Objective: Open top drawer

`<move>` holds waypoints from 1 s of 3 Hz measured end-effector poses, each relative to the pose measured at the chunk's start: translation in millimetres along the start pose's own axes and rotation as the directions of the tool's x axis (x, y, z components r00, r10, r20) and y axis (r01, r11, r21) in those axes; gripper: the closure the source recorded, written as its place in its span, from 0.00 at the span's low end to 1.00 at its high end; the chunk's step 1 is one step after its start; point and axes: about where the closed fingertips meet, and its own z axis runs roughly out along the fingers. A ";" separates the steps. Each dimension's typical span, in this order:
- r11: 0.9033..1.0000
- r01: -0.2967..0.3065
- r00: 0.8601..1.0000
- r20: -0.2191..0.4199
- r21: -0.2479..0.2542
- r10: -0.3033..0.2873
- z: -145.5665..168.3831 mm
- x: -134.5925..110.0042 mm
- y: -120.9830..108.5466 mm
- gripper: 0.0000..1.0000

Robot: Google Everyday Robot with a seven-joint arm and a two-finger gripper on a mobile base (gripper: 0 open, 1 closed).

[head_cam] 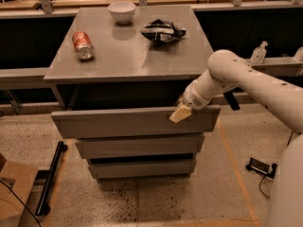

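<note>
The top drawer (118, 122) is the widest grey front of three, under the grey cabinet top. It stands pulled out, with a dark gap of its interior showing behind the front. My gripper (180, 112) sits at the upper right edge of the drawer front, its pale fingertip hanging over the front's top edge. The white arm reaches in from the right.
On the cabinet top (128, 56) lie a red soda can (83, 45) on its side, a white bowl (121, 11) and a dark chip bag (163, 30). Two narrower drawers (139, 145) sit below. A black bar (51, 178) and a cardboard box (12, 193) lie on the floor left; cables right.
</note>
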 end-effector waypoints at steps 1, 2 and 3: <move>0.997 0.036 0.986 -0.157 -0.069 -0.046 -6.3 8.1 30.5 0.21; 0.992 0.034 0.960 -0.272 -0.121 -0.066 -20.2 17.0 63.2 0.01; 0.987 -0.010 0.947 -0.318 -0.160 -0.042 -36.8 29.5 97.4 0.00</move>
